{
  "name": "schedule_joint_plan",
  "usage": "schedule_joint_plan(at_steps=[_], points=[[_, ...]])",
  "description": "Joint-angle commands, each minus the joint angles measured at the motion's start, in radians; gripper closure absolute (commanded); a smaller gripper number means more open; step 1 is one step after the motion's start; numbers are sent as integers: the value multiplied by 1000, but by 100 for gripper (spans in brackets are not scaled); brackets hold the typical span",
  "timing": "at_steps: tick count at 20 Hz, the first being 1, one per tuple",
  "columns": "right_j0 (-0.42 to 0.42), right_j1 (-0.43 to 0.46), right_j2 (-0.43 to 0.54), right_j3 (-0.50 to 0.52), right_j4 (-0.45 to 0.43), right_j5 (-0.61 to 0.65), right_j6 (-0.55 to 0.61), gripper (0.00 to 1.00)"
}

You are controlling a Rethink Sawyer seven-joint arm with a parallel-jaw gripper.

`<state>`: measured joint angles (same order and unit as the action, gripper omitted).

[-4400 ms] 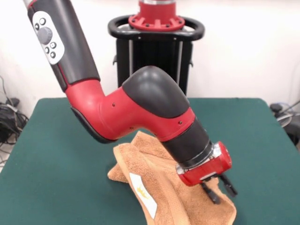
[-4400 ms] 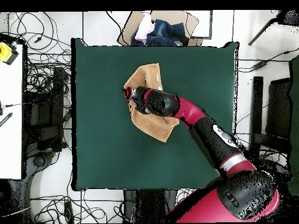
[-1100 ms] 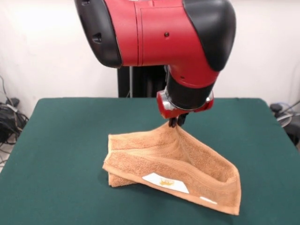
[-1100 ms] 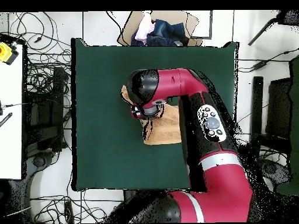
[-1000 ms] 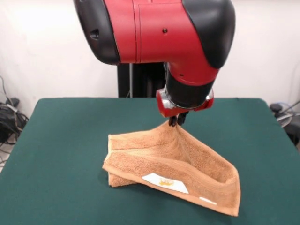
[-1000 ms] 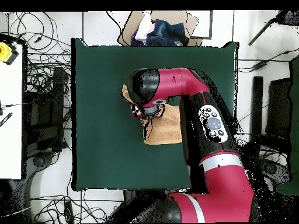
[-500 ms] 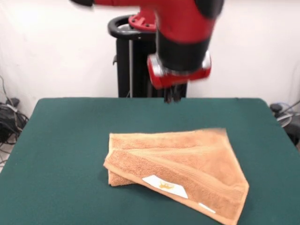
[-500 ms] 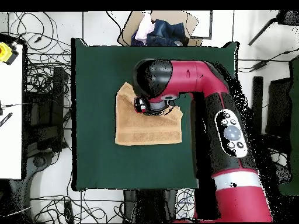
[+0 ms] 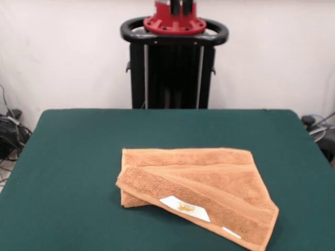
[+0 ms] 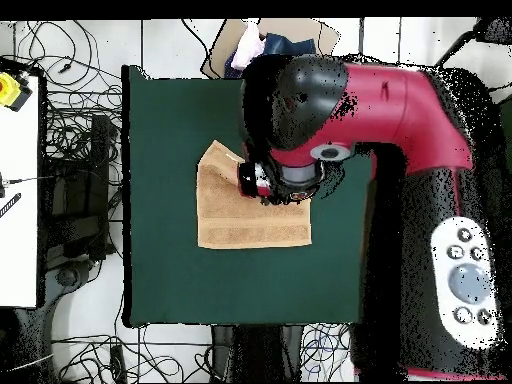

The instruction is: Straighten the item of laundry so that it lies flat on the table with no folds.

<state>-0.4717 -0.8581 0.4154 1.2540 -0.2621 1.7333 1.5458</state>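
The towel (image 9: 196, 185) sits a bit below the middle of the front view on the green table (image 9: 68, 157), and it's definitely not flat: a top layer is folded over diagonally, running from the left side down to the lower right corner, with a second layer peeking out along the upper edge and at the lower left. A white label (image 9: 184, 207) shows on the folded flap near the bottom edge, with a small yellowish mark on it that could be a logo, but the writing is too small to read. A second, smaller white tag (image 9: 231, 232) sits further toward the lower right corner, also unreadable. A woven band runs across the upper layer. In the overhead view the towel (image 10: 240, 215) lies left of centre on the table (image 10: 170, 120), and the big red and black arm (image 10: 400, 110) covers its upper right part. The gripper (image 10: 266, 186) is only partly visible under the arm's wrist there, and whether its fingers are spread or pressed together can't be made out. At the top of the overhead view a cardboard box (image 10: 330, 35) holds bunched fabric, dark blue and pale.
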Motion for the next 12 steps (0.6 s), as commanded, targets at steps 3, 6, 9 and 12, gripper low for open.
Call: schedule_joint_plan(at_steps=[3,6,9,12], points=[[-28,-156,24,6,-10,42,-105,100],[-69,-171,2,128,-14,-100,-152,100],[-133,-174,6,243,-10,-288,-222,100],[-212,-130,44,344,35,-532,-242,100]])
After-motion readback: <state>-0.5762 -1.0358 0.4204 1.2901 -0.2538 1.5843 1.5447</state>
